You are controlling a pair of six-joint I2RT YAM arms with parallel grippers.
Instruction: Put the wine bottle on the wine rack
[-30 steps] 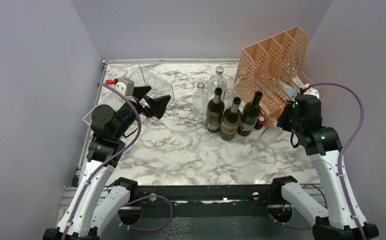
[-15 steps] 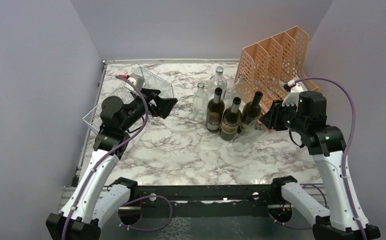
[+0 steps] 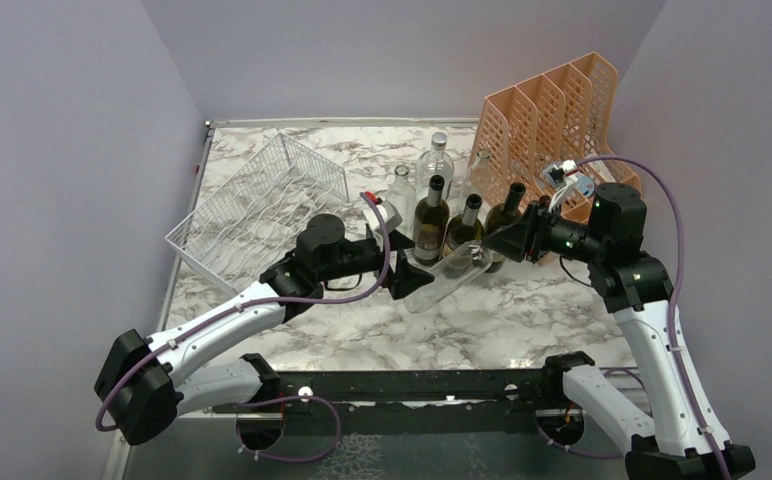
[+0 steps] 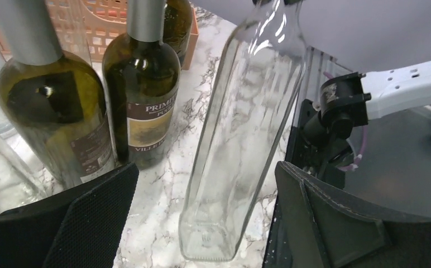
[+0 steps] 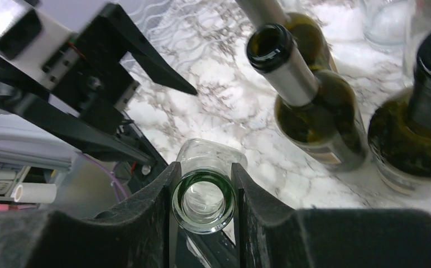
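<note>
A clear empty wine bottle hangs tilted above the marble, its neck held by my right gripper, which is shut on it; the wrist view looks down its green-rimmed mouth. My left gripper is open, with its fingers still short of the bottle and not touching it. The white wire wine rack stands at the back left, apart from both grippers.
Three dark wine bottles stand upright mid-table, with clear bottles and a jar behind them. A peach perforated file holder stands at the back right. The table's near edge has a black rail.
My right gripper has carried the clear bottle left and tilted it. My left arm has swung from the wire rack to the centre, and its open fingers now point towards the bottle.
</note>
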